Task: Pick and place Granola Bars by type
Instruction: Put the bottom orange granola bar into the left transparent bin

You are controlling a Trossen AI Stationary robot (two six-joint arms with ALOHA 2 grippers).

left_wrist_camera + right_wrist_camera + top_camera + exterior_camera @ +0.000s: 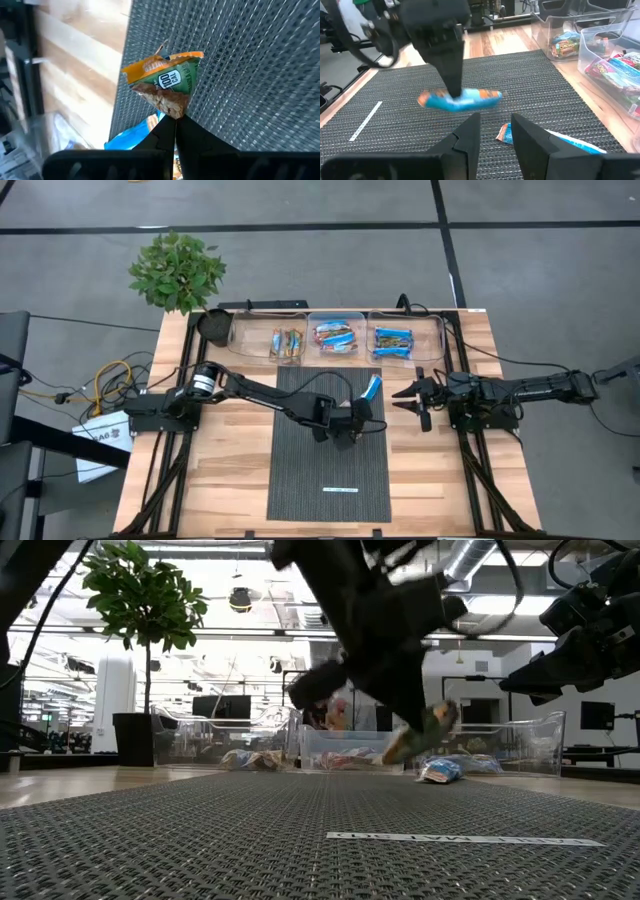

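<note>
On the dark woven mat (pixel 330 450), the thin white strip mark (pixel 340 490) lies nearest. Farther up, the left gripper (pixel 362 412) is clenched on a glossy blue granola bar with orange ends (pixel 460 99), pinching it mid-length and carrying it just above the mat. Another blue wrapped bar (pixel 560 141) lies on the mat beside the right gripper (pixel 405 399), whose fingers stand apart, grasping nothing. Beyond, three clear plastic bins (pixel 340 320) hold sorted bars.

Left gripper (pixel 362 418) at the dark mat (pixel 330 470), frame centre.
Its closed fingers pinch a blue granola bar (pixel 371 388); right gripper (pixel 408 401) waits beside it.
</note>
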